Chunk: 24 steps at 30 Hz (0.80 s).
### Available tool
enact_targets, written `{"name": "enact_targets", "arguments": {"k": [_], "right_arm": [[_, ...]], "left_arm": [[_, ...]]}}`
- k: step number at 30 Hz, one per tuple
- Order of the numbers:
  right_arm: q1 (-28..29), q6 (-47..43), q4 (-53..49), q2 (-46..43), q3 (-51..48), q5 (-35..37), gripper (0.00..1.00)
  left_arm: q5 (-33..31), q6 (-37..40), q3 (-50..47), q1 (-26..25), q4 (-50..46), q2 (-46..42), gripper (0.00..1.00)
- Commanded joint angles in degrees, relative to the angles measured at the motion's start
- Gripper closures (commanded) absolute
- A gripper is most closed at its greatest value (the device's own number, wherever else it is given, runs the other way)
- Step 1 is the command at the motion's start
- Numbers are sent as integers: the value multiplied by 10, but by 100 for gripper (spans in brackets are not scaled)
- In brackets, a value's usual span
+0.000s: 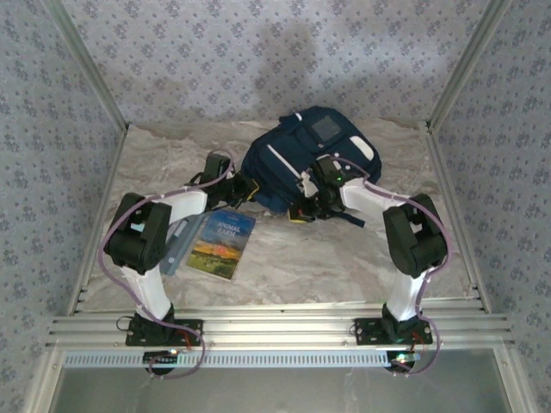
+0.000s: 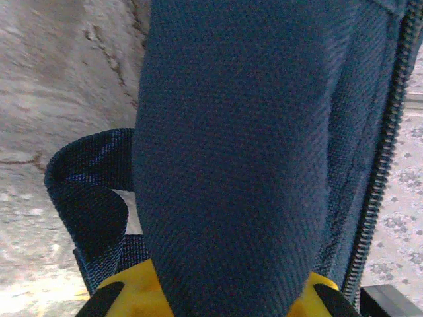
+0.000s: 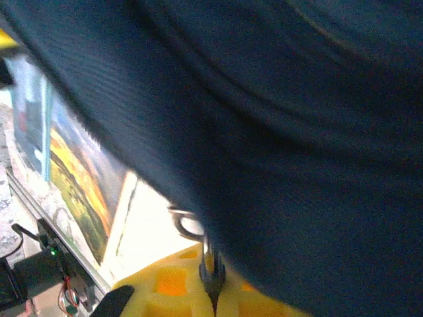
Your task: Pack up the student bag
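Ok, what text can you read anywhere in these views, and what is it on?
"ANIMAL FARM": title on the book cover, top view, small but legible.
Any other print on that cover: too small to read.
Grey patch on the navy backpack: no readable text.
Book cover in the right wrist view: blurred, unreadable.

Grey-blue floral-print walls [image 1: 275, 52] close the back and both sides; aluminium posts [image 1: 86, 64] rise at upper left and upper right; a crumpled pale sheet covers the table [image 1: 344, 267]; ribbed aluminium rails [image 1: 275, 329] cross the lower frame; light is soft, even.
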Motion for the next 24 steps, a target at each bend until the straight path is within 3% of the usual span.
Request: {"name": "enact_targets", "arguments": {"k": [1, 15, 24], "right_arm": [[-30, -30, -62, -37, -34, 8, 100], [-171, -115, -129, -33, -9, 163, 100], [-200, -141, -151, -21, 73, 267, 100]], "left_arm": [[-25, 38, 15, 31, -29, -33, 100], [-14, 59, 3, 45, -60, -75, 100], [-10, 55, -11, 38, -63, -93, 100]]}}
